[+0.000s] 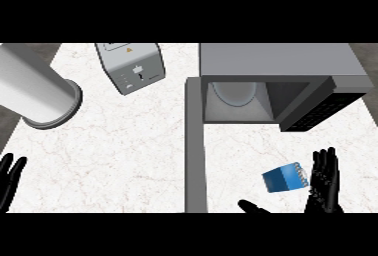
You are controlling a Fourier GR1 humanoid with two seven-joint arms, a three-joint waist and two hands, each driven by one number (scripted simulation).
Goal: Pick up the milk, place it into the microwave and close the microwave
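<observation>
We are looking at the milk (283, 178), a small blue carton that is standing upright on the white marbled bench (125, 160), toward the lower right of the view and in front of the microwave (277, 62). Our right hand (322, 182) is standing just beside the carton on its right, its fingers (325, 165) straight and spread, pointing up the view, with the carton's right edge touching or nearly touching them; we cannot tell which. The thumb (253, 207) is reaching out low to the left, below the carton and apart from it, so the hand is cupping around the milk without curling on it. The microwave is sitting at the upper right with its cavity showing, a pale round plate (235, 93) visible inside, and its door (195, 145) is swinging wide open, seen edge-on as a long grey strip running down toward the bench's near edge. Well to the left, a small grey appliance (130, 66) is standing at the back of the bench, and a large pale cylinder (37, 90) is standing upright at the far left. Our left hand (9, 181) is resting at the left edge, fingers up and relaxed.
</observation>
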